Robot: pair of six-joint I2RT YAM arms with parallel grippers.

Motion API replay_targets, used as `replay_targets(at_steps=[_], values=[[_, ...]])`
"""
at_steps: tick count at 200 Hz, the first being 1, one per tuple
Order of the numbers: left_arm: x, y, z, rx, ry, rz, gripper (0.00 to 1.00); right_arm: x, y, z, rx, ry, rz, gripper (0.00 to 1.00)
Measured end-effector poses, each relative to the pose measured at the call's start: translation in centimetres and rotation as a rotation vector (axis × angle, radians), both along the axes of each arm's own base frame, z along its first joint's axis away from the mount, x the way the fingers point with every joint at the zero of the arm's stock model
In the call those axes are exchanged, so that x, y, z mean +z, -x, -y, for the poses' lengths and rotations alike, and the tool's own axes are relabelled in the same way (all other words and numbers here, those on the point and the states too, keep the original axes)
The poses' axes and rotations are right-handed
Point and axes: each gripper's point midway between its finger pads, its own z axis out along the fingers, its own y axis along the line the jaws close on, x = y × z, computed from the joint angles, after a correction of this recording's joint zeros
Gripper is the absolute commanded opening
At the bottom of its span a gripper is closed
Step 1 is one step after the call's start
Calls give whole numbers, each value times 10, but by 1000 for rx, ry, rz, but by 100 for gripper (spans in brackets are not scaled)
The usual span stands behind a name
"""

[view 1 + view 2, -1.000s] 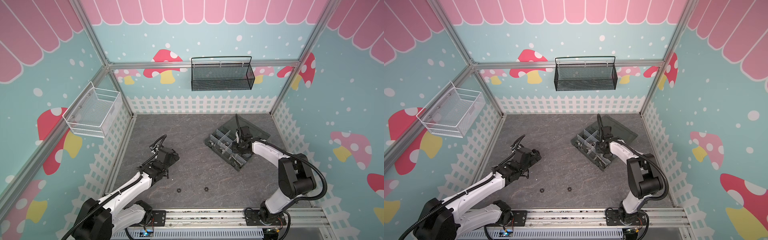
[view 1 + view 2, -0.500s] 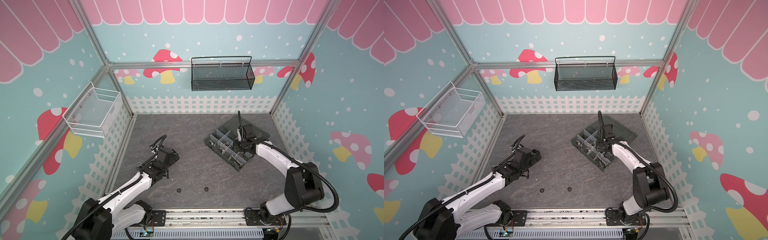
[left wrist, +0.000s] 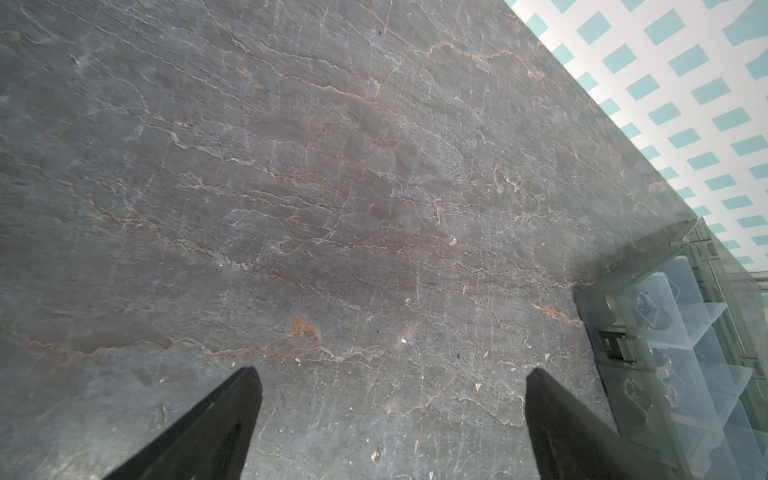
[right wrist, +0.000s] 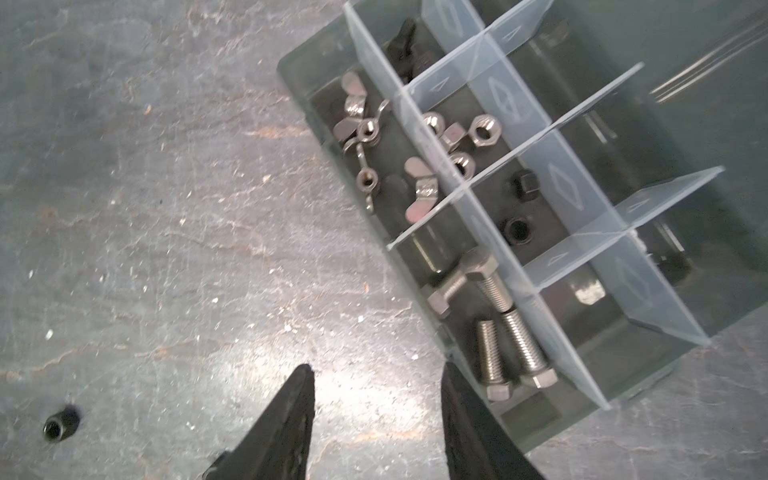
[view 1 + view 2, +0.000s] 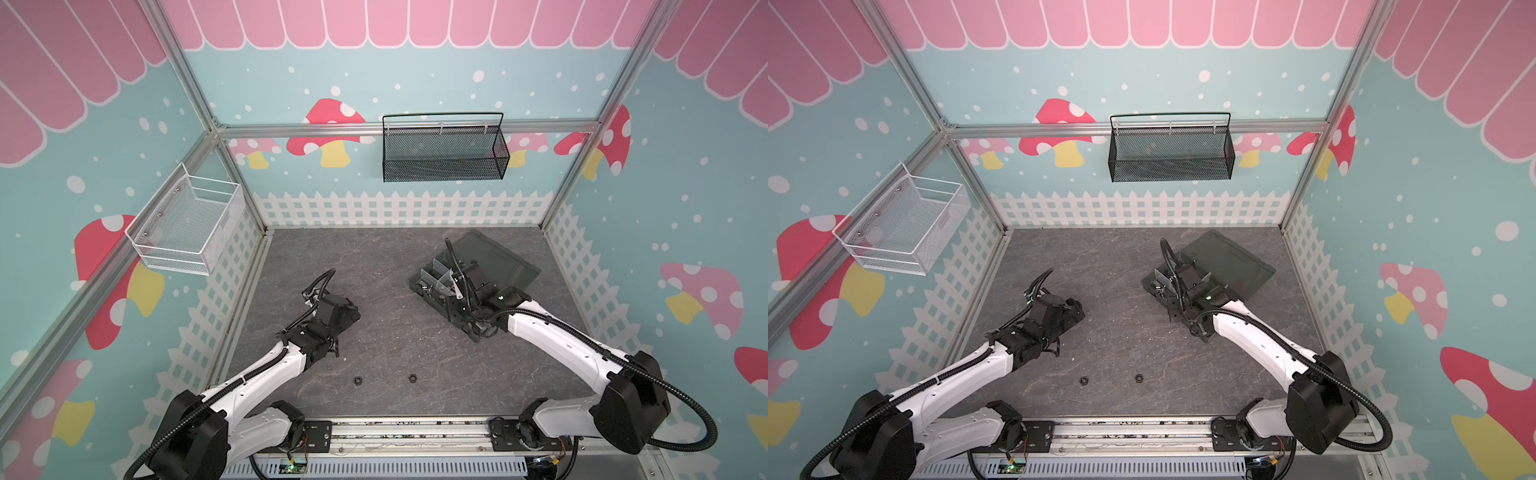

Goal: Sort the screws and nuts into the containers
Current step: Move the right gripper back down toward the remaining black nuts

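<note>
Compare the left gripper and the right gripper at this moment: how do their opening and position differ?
Opening: the left gripper has jaws spread wide; the right gripper has them apart but clearly narrower. Position: the left gripper is over bare table, off to the side of the organizer box; the right gripper is at that box's edge, near the silver bolts. Both hold nothing.

Both top views are bright, evenly lit and sharp, with only soft shadows. The right wrist view is slightly smeared, with white glare on the tabletop (image 4: 353,368); the left wrist view is duller.
</note>
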Motion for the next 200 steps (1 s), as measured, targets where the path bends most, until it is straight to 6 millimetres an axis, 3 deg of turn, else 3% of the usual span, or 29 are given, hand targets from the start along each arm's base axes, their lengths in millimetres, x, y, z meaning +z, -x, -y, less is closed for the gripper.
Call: replay_targets(at_steps=[77,114,166,200], values=[[-8,0,0,7,-8,-26,100,-47,66,-56,175,19,-194,52],[-9,0,0,7,-8,-28,100,-74,92,-74,265,79,-282,52],[-9,1,-4,19,-8,-31,100,-70,116,-101,374,58,-309,51],[-3,0,-11,52,13,-16,100,-80,129,-108,421,69,-349,51]])
